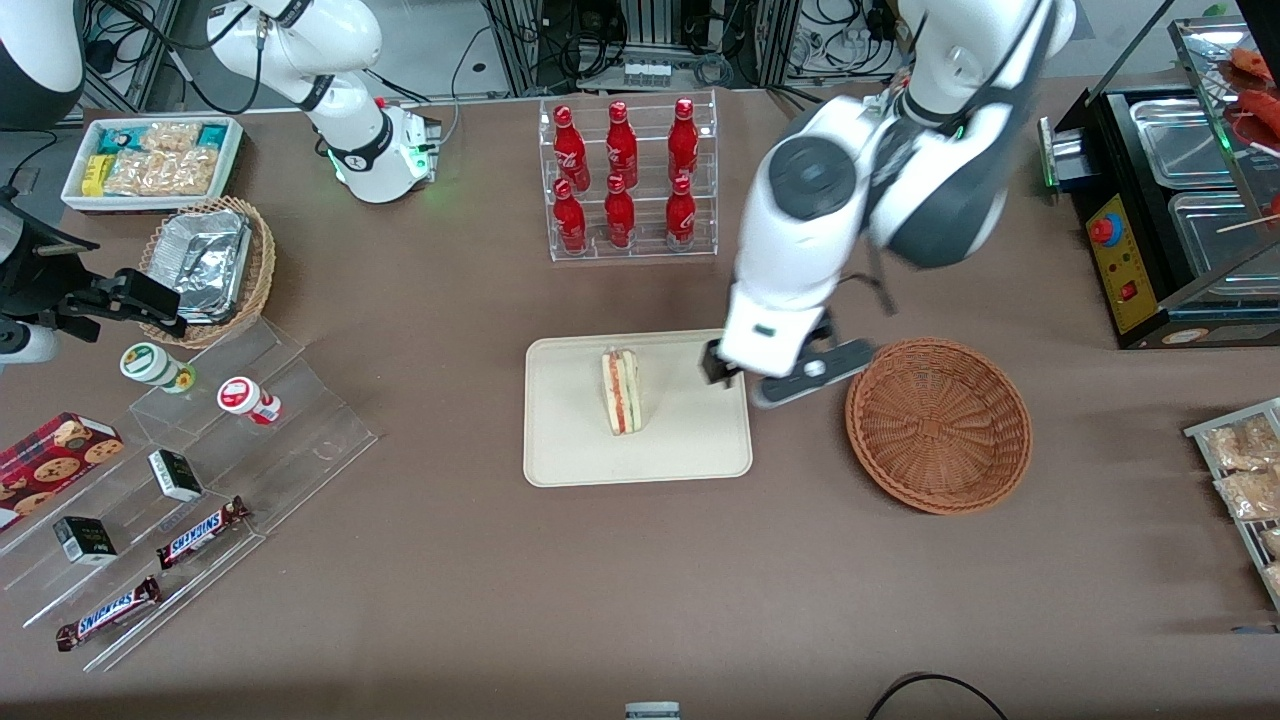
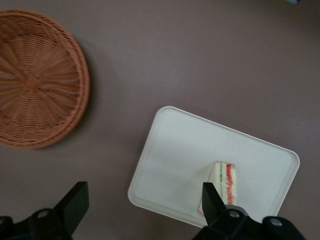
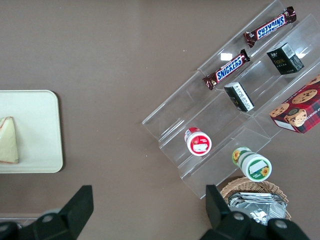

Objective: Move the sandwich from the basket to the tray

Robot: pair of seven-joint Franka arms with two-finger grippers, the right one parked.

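So the sandwich (image 1: pixel 621 391) is lying on the tray (image 1: pixel 570 450), roughly in the middle, filling stripe facing up. The basket (image 1: pixel 938 425) sits just beside the tray toward the working arm's end of the table, with nothing in it. The left arm's gripper (image 2: pixel 142 205) hangs above the tray's edge nearest the basket, fingers (image 2: pixel 76 200) spread wide apart and holding nothing. It looks clear of the sandwich, though the height is hard to judge from the front.

Front view looks steeply down over the table; both wrist views share the tray (image 1: pixel 560 460).
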